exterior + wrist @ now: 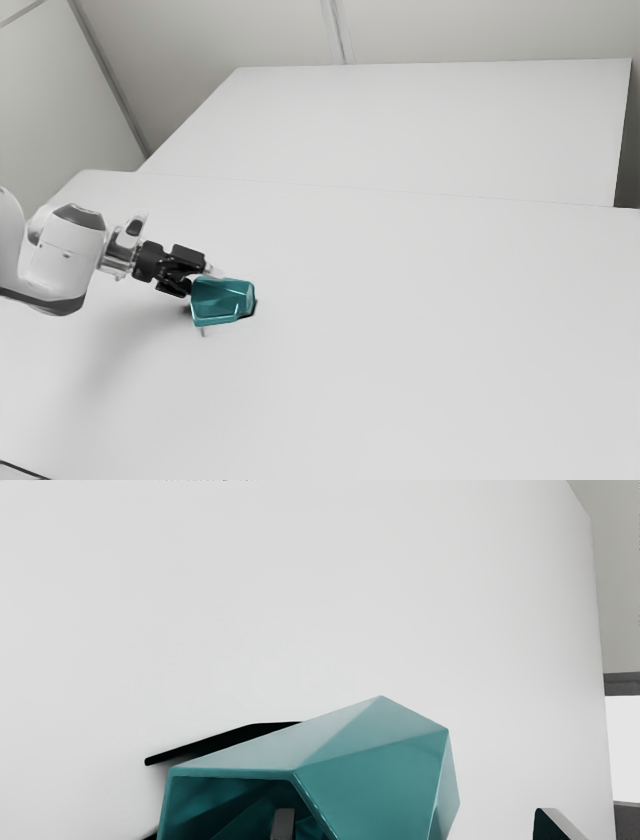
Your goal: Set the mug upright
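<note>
"Mug (222, 300) first, the glossy teal one with flat, faceted walls: how does it lie?"

"On its side, on the broad, smooth white table (400, 350). Its mouth faces the gripper, and its base points toward the exterior view's right. So it isn't upright."

"And the gripper?"

"The black two-finger gripper (204, 280) is at the mug's mouth end. Behind it, farther from the mug toward the exterior view's left, comes the white, rounded robot arm (65, 255)."

"What are the fingers doing?"

"They stand wide apart. In the wrist view, one grey fingertip (283, 825) shows against the mug's dark inside, at the mouth. The other is outside the mug, with a gap of bare table between it and the teal wall."

"So one wall of the mug lies between them?"

"Yes, but they aren't pinching it. Whether the tip at the mouth touches the inside, I can't tell."

"What's that black strip (225, 742) right beside the mug?"

"Narrow and flat-looking, along the side away from the outer finger. Shadow or something solid, I can't say."

"Anything farther off?"

"Well apart from the mug, toward the exterior view's lower left corner, a thin black line (25, 471) crosses the edge of the view."
</note>
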Controlling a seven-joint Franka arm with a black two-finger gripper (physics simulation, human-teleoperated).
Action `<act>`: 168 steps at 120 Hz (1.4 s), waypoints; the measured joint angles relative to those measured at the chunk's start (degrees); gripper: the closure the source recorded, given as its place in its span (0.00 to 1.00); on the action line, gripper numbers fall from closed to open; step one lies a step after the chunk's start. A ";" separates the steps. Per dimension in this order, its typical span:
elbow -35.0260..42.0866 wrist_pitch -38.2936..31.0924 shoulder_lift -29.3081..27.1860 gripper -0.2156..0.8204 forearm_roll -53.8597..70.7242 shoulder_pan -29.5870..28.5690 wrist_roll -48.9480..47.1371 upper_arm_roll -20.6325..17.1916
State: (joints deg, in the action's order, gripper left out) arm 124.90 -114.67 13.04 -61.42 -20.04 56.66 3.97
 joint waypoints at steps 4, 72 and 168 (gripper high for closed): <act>0.00 0.00 0.01 0.38 -0.09 0.00 0.19 -0.01; -1.36 -0.11 -1.32 0.91 -0.13 -0.03 2.08 -2.62; -13.36 1.26 -6.53 0.96 39.04 16.60 -13.83 4.60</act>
State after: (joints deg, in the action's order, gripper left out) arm 111.54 -113.41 6.51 -22.38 -3.44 42.83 8.57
